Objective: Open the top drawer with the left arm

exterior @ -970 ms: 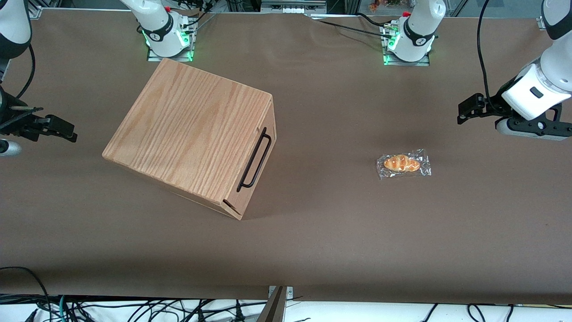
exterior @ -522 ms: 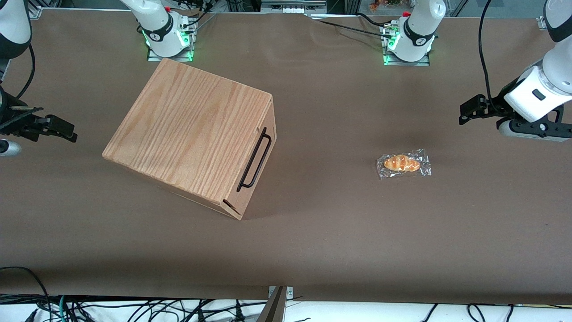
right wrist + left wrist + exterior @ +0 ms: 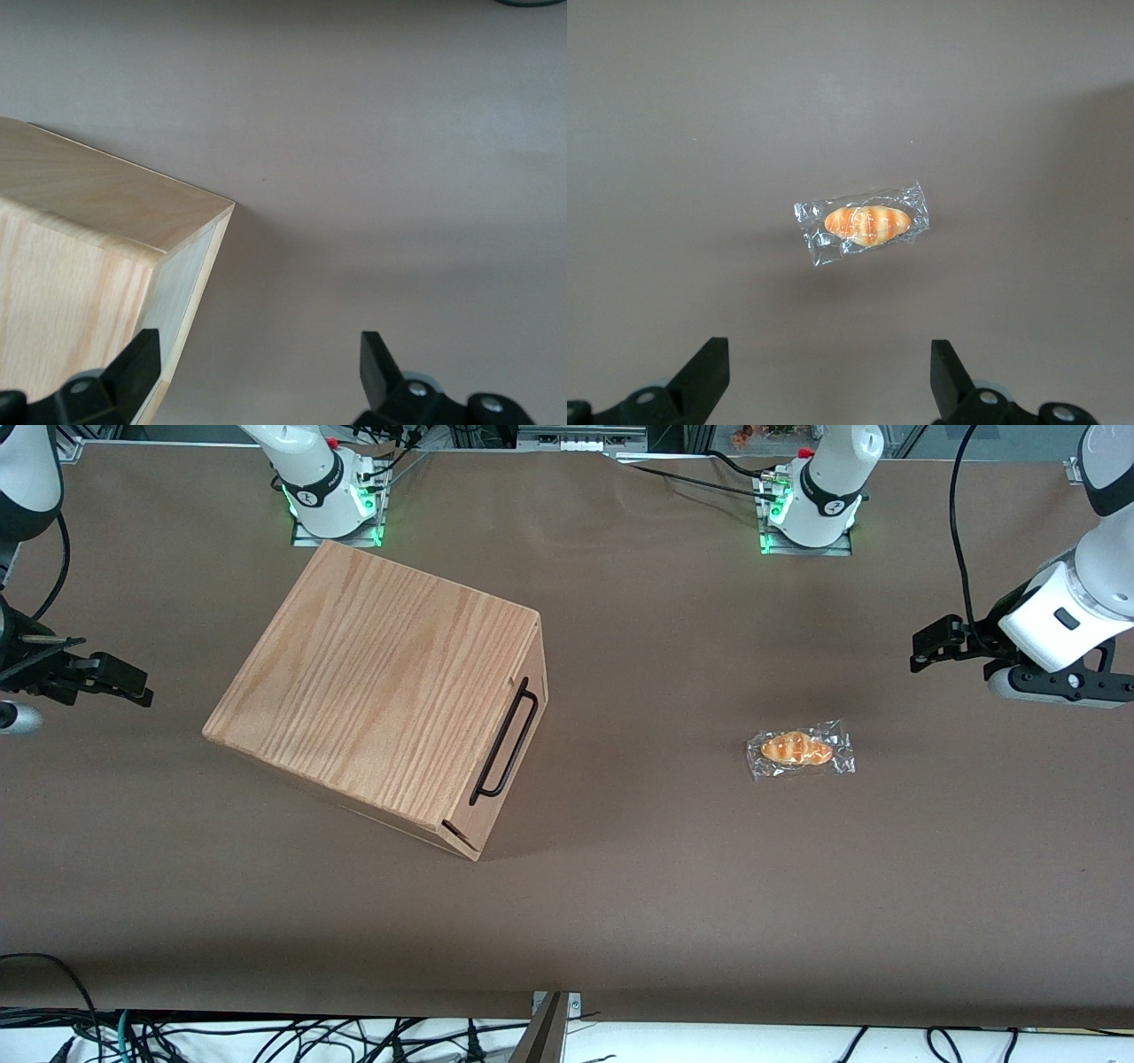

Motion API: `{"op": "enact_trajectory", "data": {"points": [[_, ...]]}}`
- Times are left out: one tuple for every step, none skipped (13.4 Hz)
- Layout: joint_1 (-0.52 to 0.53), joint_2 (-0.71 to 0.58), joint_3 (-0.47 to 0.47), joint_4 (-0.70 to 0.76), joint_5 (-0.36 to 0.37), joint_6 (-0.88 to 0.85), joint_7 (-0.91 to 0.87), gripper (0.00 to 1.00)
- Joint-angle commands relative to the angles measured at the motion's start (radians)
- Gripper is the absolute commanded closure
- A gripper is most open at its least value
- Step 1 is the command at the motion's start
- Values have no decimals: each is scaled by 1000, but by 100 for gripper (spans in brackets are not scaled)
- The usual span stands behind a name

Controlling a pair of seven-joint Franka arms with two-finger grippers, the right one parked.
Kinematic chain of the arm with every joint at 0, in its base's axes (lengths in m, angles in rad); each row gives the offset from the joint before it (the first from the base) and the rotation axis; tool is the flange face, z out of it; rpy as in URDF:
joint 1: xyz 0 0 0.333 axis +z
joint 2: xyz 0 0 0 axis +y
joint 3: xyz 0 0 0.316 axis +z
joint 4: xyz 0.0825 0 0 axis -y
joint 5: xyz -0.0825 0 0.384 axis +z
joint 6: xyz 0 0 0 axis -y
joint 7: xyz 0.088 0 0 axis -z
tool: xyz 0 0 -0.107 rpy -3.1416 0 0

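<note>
The wooden cabinet [image 3: 372, 682] stands toward the parked arm's end of the table. Its top drawer [image 3: 521, 772] is shut, and the front panel with the long black bar handle [image 3: 505, 741] faces the working arm's end. The left arm's white wrist block [image 3: 1059, 615] hovers above the table at the working arm's end, far from the drawer. Its black gripper [image 3: 927, 652] is open and empty, pointing down toward the table. In the left wrist view the gripper [image 3: 830, 376] is open, with the wrapped bread roll [image 3: 866, 223] on the table below it.
The bread roll in clear wrap [image 3: 799, 749] lies on the brown table between the gripper and the cabinet, nearer the gripper. Two arm bases [image 3: 811, 509] stand at the edge farthest from the front camera. A cabinet corner [image 3: 80, 266] shows in the right wrist view.
The left arm's wrist has shifted very slightly at the working arm's end. The cabinet, drawer and bread roll have not moved.
</note>
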Motion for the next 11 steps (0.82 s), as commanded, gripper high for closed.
{"op": "enact_trajectory", "data": {"points": [[10, 13, -7, 28, -9, -19, 3, 0], [10, 13, -8, 28, -9, -19, 3, 0], [9, 13, -8, 28, -10, -19, 3, 0], [9, 13, -10, 28, -10, -21, 3, 0], [9, 13, -10, 28, -10, -21, 3, 0], [7, 13, -11, 28, -10, -22, 3, 0], [-2, 13, -14, 28, -10, -22, -3, 0], [-8, 14, -18, 29, -21, -22, -7, 0], [-31, 16, -31, 32, -24, -21, -7, 0], [-60, 26, -40, 38, -26, -16, -7, 0], [-97, 55, -44, 76, -42, -16, -7, 0]]}}
